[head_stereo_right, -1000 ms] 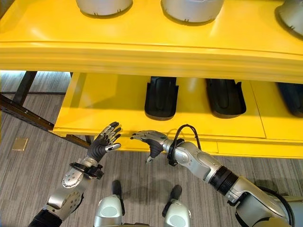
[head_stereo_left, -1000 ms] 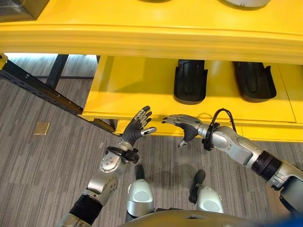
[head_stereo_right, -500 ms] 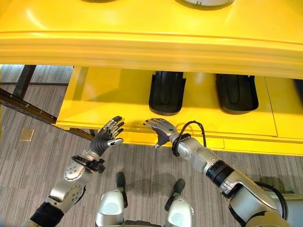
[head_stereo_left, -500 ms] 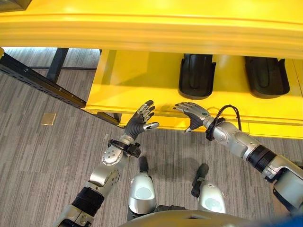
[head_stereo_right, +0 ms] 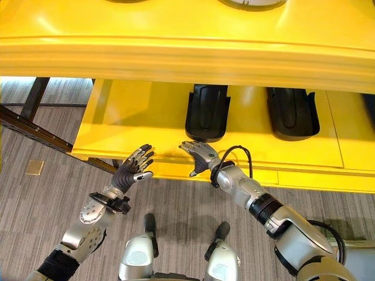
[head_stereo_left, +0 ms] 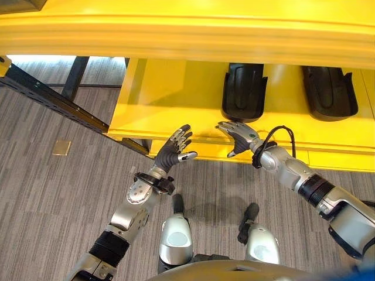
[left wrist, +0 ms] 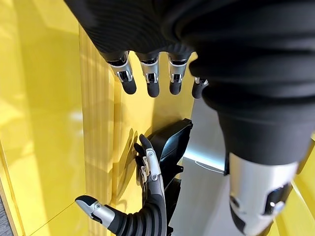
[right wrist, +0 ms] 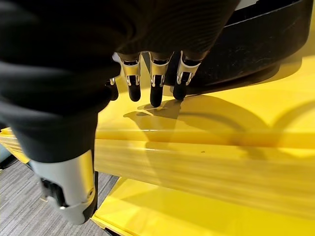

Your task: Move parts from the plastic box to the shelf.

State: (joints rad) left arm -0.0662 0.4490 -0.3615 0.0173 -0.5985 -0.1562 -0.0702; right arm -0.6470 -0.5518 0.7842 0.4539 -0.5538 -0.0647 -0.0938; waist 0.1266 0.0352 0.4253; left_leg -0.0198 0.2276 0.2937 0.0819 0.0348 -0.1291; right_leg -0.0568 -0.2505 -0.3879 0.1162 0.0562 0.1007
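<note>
Over shelf, both hands spread

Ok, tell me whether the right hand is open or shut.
Open: the right hand hovers over the yellow shelf edge, fingers straight, holding nothing.

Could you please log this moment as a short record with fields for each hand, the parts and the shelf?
left hand: open, empty, raised in front of the shelf's lower tier edge
right hand: open, empty, fingers stretched over the lower tier's front edge, just short of the nearer black part
black parts: one ahead of the right hand, another further to the robot's right, both lying on the lower tier
shelf: yellow, two tiers in view
floor: grey carpet
</note>
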